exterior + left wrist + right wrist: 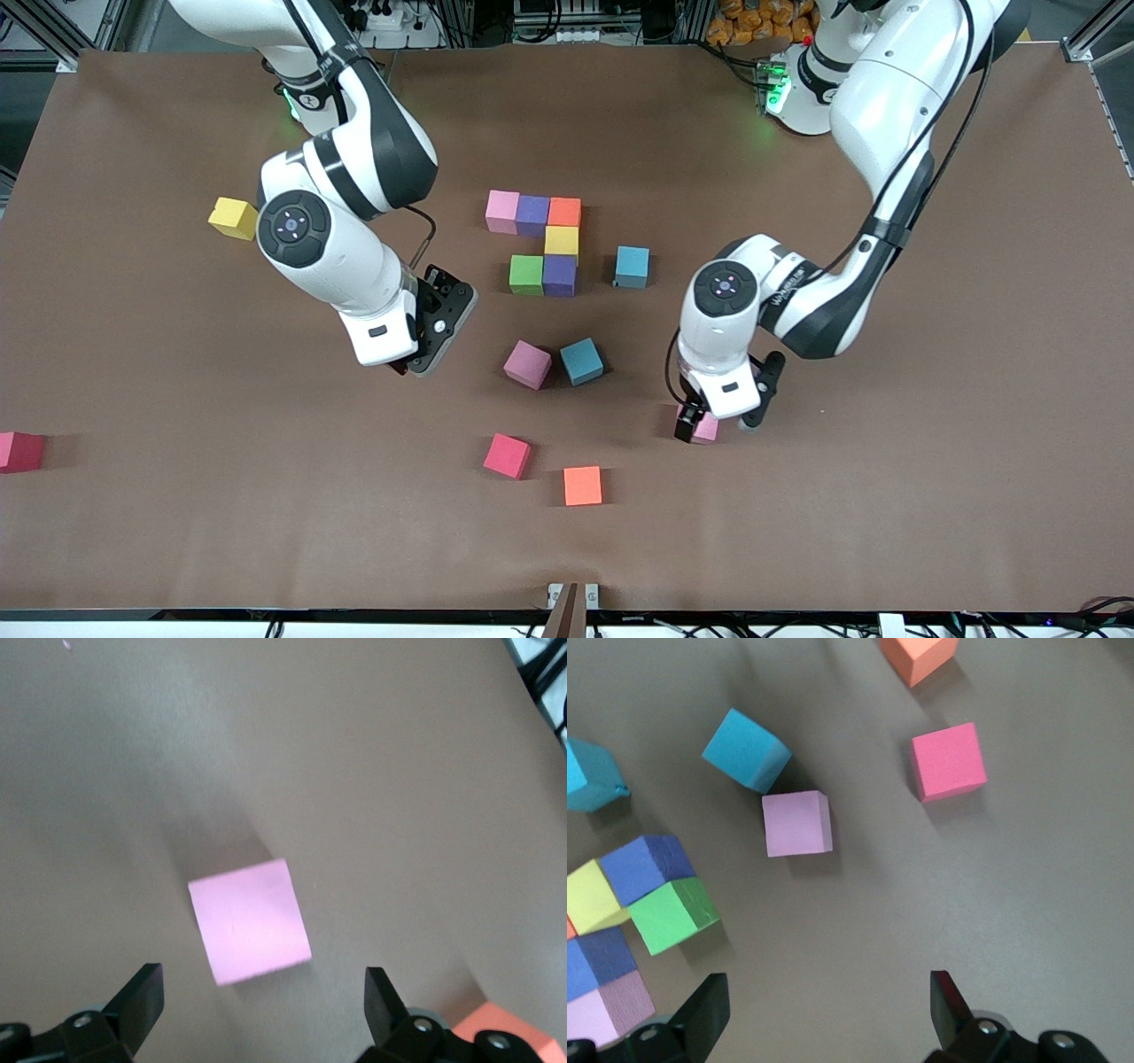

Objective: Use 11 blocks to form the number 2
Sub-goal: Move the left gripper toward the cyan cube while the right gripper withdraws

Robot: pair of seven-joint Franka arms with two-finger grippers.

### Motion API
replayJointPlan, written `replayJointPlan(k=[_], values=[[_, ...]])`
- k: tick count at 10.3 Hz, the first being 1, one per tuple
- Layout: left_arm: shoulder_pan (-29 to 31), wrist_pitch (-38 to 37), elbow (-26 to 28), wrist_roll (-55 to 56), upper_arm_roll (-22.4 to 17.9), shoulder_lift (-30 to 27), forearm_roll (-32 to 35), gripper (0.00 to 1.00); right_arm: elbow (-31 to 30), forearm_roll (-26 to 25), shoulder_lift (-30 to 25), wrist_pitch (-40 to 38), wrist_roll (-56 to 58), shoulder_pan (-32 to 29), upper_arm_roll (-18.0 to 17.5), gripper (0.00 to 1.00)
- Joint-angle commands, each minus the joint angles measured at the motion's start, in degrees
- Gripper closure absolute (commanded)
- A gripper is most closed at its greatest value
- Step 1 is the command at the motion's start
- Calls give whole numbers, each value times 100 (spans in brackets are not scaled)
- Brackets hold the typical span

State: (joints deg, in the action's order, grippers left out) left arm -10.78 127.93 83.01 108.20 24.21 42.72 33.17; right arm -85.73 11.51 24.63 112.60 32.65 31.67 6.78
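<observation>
This is a robotics lab. Two white arms [354, 221] are bolted along one edge of a table [886, 532] covered in plain brown sheeting. Past that edge stand aluminium frame rails [53, 31], bundles of cables [558, 22] and a power strip [390, 18].

six joined blocks [539, 245] sit mid-table, one block [632, 267] beside them toward the left arm's end. nearer the front camera lie two nearly touching blocks [555, 363], then two more [545, 471] near each other but apart. the left gripper [722, 424] hovers over another block [249, 920].
</observation>
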Motion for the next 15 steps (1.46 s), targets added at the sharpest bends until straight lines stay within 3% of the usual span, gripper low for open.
replayJointPlan(k=[1, 4, 6, 9, 10, 12, 13, 15], values=[[14, -564, 101, -53, 363, -150, 23, 0, 433, -287, 112, -125, -1091, -12, -45, 0], [-37, -866, 119, -201, 909, -106, -180, 0, 591, -421, 174, -63, -1164, -46, -54, 0], [-152, -866, 171, -1112, 1147, -10, -284, 0, 601, -386, 209, -46, -1225, -116, -45, 0], [-310, -727, 145, -2634, 1165, 245, -487, 0, 645, -447, 201, -98, -2882, -73, -36, 0], [-311, -569, 145, -2637, 1165, 272, -513, 0, 645, -482, 201, -81, -2948, -82, -28, 0], [-511, -392, 93, -2585, 1122, 421, -724, 0, 645, -1086, 218, -11, -2975, -90, -36, 0], [-574, -191, 75, -2454, 1113, 517, -716, 0, 645, -1080, 236, 198, -2966, -151, -45, 0], [-924, 65, -117, -1946, 667, 562, -724, 0, 645, -1071, 253, 297, -2975, -161, -45, 0]])
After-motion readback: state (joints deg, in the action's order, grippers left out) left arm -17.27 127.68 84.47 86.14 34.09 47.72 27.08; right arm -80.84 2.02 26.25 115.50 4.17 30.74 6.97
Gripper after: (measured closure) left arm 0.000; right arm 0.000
